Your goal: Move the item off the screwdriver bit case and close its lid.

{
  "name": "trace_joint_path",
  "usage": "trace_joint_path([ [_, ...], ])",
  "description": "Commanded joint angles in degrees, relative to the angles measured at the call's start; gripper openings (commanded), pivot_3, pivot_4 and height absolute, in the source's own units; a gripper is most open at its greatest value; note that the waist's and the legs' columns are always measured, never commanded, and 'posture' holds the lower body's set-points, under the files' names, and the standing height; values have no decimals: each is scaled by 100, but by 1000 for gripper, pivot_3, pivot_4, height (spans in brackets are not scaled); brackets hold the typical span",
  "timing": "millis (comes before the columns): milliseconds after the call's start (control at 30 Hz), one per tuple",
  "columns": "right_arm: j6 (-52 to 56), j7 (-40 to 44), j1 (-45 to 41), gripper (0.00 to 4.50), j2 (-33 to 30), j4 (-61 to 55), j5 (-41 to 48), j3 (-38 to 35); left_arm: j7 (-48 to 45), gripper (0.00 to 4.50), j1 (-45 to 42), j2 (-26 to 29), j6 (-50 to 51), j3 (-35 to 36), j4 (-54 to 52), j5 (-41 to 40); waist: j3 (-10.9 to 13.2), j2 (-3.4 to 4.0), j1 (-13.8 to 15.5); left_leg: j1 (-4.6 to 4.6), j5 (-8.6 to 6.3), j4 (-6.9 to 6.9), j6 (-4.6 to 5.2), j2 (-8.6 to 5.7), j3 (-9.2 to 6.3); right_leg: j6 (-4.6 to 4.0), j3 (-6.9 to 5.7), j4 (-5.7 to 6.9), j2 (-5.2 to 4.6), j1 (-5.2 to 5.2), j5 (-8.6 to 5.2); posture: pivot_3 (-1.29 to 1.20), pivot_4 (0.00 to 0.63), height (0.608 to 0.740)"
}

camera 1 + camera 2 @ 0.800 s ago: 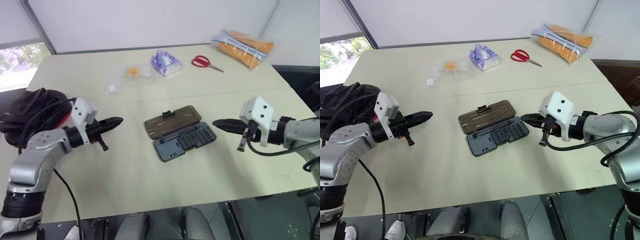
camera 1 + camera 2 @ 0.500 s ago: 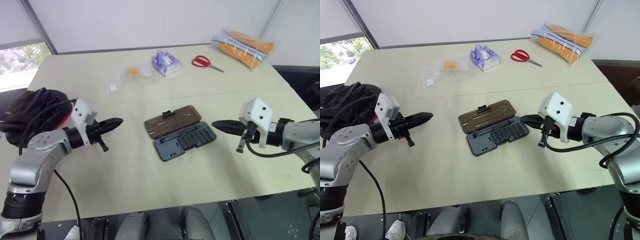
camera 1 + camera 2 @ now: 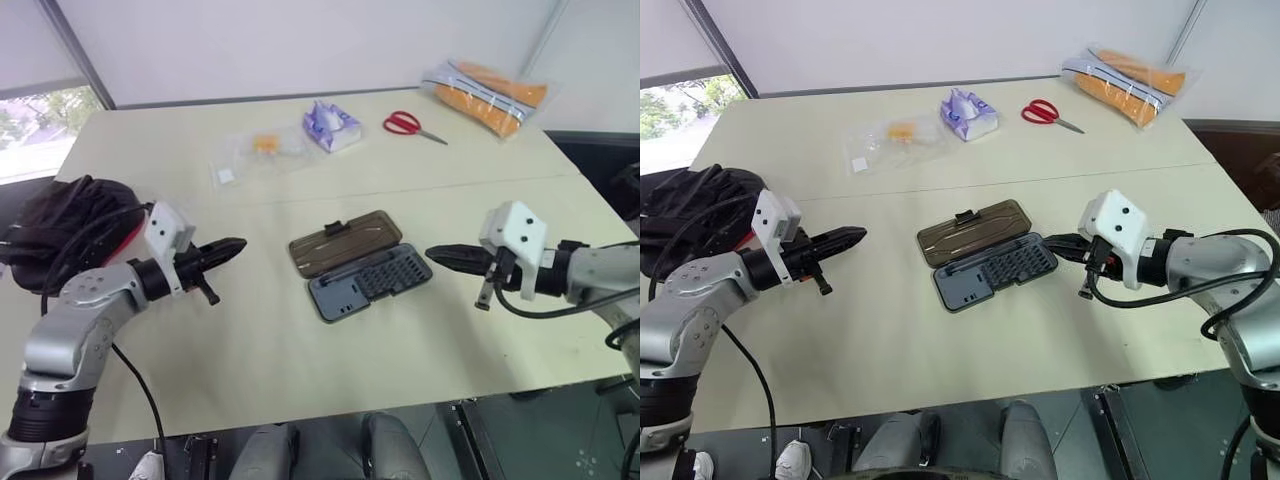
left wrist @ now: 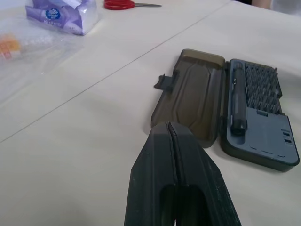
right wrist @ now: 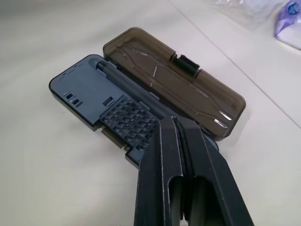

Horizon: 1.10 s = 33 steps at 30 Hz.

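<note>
The flat dark grey plastic screwdriver bit case [image 3: 369, 282] lies open at the middle of the pale desk [image 3: 300, 350], its translucent smoky brown lid [image 3: 344, 241] folded flat on the far side, black latch tab pointing away. No writing on it can be read. The left pincer [image 3: 236, 244] and right pincer [image 3: 432, 253] hover on either side, both clenched and empty. The left wrist view shows a purple tissue pack [image 4: 63, 13] with a blue round label, illegible, and red scissors [image 4: 123, 4].

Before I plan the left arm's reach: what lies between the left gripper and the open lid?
Nothing: bare table runs from the shut left gripper to the lid, as the left eye view shows.
</note>
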Motion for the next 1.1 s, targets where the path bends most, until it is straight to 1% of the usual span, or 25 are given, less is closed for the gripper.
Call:
trace_joint_path([
  [33,-54,-1,9,0,-71,-187,44,-256,31,0,-37,15,46,134,-194,-105,0,0,-4,0,0,1,0,0,0,0,0,0,0,0,0,0,150,740],
  [333,-35,-173,-124,0,45,-87,35,-212,92,0,-1,28,179,159,-281,-122,0,0,-7,0,0,1,0,0,0,0,0,2,0,0,0,0,150,740],
  [367,-1,-270,-211,495,105,-28,27,-180,103,0,-2,20,179,152,-279,-113,0,0,-7,1,0,1,-1,0,0,0,0,2,0,0,0,0,150,740],
  [400,55,-352,-289,537,159,18,39,-147,115,0,-3,10,175,146,-275,-105,0,0,-7,1,0,1,-1,0,0,0,0,2,0,0,0,0,150,740],
  [433,91,-437,-376,881,218,60,19,-84,130,0,-6,-1,164,132,-268,-94,0,0,-9,1,1,1,-1,0,0,0,0,2,0,0,0,0,150,740],
  [533,162,-713,-641,2356,429,216,-125,132,162,0,-1,-21,124,95,-248,-57,0,0,-14,2,2,1,-3,0,-1,0,1,4,0,0,0,0,150,740],
  [567,195,-816,-740,2785,509,302,-187,217,178,0,5,-30,113,96,-239,-46,-1,1,-17,2,2,1,-3,0,-1,0,1,4,0,-1,0,0,150,740],
  [600,208,-871,-809,3354,564,368,-233,286,190,0,12,-38,104,99,-231,-36,-1,1,-17,3,2,1,-4,0,0,0,2,4,0,-1,0,0,150,740],
  [667,217,-941,-908,4310,653,476,-294,362,206,0,16,-52,96,95,-230,-14,-1,1,-10,2,2,1,-4,0,0,0,1,5,0,-2,0,0,150,740],
  [700,317,-1068,-1003,4421,747,555,-302,378,226,0,14,-62,104,107,-234,-17,-1,1,-10,1,2,1,-4,0,0,0,2,5,0,-3,0,0,150,740],
  [800,671,-1452,-1395,4421,1078,817,-392,592,291,0,18,-101,148,167,-241,-58,-1,1,-18,2,3,3,-5,0,0,0,4,7,0,-3,0,0,150,740],
  [833,814,-1662,-1605,4421,1289,973,-494,734,311,0,21,-112,164,173,-253,-70,-1,2,-24,1,5,4,-8,0,0,-1,5,10,0,-5,0,0,150,740],
  [867,939,-1879,-1817,4421,1523,1146,-598,891,325,0,36,-123,171,175,-279,-78,-2,0,-44,1,6,4,-9,0,0,-1,5,11,0,-6,1,0,150,740],
  [933,913,-2283,-2133,4421,1801,1502,-1116,1316,351,0,41,-143,177,163,-297,-77,-3,1,-104,2,8,3,-14,2,0,-4,5,13,3,-9,2,0,150,740],
  [1000,734,-2409,-2333,4421,1863,1798,-1629,1769,372,0,43,-162,169,149,-302,-62,-3,1,-127,-3,9,1,-16,2,-3,-4,4,17,3,-15,2,0,150,740],
  [1100,901,-2481,-2793,4421,2218,2594,-1853,2085,418,0,41,-195,161,126,-329,-56,-3,1,-167,-10,9,2,-16,-3,0,-4,5,18,-2,-23,2,0,150,740],
])
